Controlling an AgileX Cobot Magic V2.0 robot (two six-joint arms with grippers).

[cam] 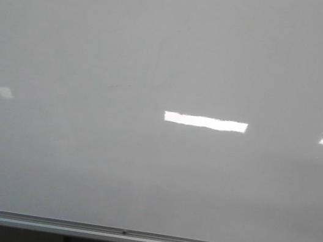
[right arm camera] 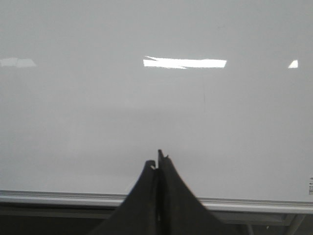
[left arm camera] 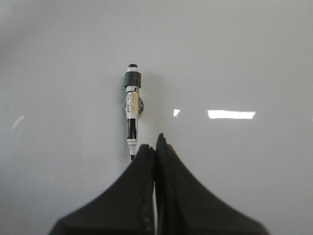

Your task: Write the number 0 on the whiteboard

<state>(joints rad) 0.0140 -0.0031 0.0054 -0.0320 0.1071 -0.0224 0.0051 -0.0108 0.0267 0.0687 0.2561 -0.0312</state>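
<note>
We see the large glossy grey-white whiteboard (cam: 161, 46) filling nearly the whole front view, with its silver aluminium rail (cam: 142, 238) running along the lower edge and a dark strip below it that we cannot make out. Bright rectangular light reflections (cam: 205, 121) sit on the surface; no black outline of the number 0 shows on the board in any view, only a faint smudge left of centre. Neither arm appears in the front view

In the left wrist view, the black left gripper (left arm camera: 155, 147) has its fingers pressed together with nothing between them. Just beyond its tips a white marker pen with a black cap and printed label (left arm camera: 132, 110) rests against the board; its lower tip lies just beside the left finger, and we cannot tell whether they touch

In the right wrist view, the black right gripper (right arm camera: 157, 161) is likewise closed and empty, its tips over the lower part of the board, above the rail. Both grippers are cut off by the frame edge
</note>
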